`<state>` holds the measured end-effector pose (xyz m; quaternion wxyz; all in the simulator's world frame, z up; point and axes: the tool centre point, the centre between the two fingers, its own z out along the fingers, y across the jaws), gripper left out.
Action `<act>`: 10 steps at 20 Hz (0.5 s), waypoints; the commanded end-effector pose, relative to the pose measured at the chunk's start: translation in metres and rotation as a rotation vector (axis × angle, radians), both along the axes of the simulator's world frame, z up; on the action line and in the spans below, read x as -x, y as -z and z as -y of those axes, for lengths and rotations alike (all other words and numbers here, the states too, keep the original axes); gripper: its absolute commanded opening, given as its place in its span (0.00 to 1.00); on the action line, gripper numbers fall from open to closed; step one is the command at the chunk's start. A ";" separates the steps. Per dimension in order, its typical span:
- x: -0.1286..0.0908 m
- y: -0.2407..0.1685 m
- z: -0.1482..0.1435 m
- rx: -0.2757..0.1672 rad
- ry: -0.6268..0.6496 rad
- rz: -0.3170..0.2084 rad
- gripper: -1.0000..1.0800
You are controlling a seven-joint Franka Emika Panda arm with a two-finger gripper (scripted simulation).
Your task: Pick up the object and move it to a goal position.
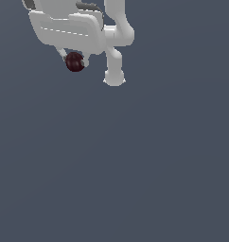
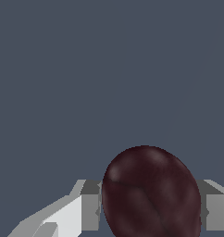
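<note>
One ball mattered in this scene, small, dark maroon and faintly glossy, and it sat directly between the two fingers of the white gripper, not off to either side of them. In the wrist view the ball filled the gap between the fingers, one grey pad showing on each flank of it and both apparently pressed against its sides, so the fingers were pinching the ball rather than standing spread around it. In the exterior view the ball hung just under the gripper body, near the upper part of that view and toward its left, with the arm's base a little toward that view's right. Its shape looked nearly round, slightly longer one way in the wrist view, with the fingers across the narrower width. Whether it touched the plain grey counter or was lifted clear could not be told, as no shadow or contact line showed. No goal marker was visible, so the direction of the carry could not be judged; the grasp itself looked centred and ready for transport.
</note>
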<state>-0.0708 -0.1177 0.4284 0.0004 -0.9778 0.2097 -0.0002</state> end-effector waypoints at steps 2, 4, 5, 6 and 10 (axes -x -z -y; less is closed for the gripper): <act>0.002 -0.018 0.005 0.001 -0.001 -0.001 0.00; 0.002 -0.025 0.008 0.001 -0.001 -0.001 0.00; 0.002 -0.028 0.009 0.001 -0.001 -0.001 0.00; 0.002 -0.030 0.009 0.001 -0.001 -0.001 0.00; 0.002 -0.034 0.011 0.001 -0.001 -0.001 0.00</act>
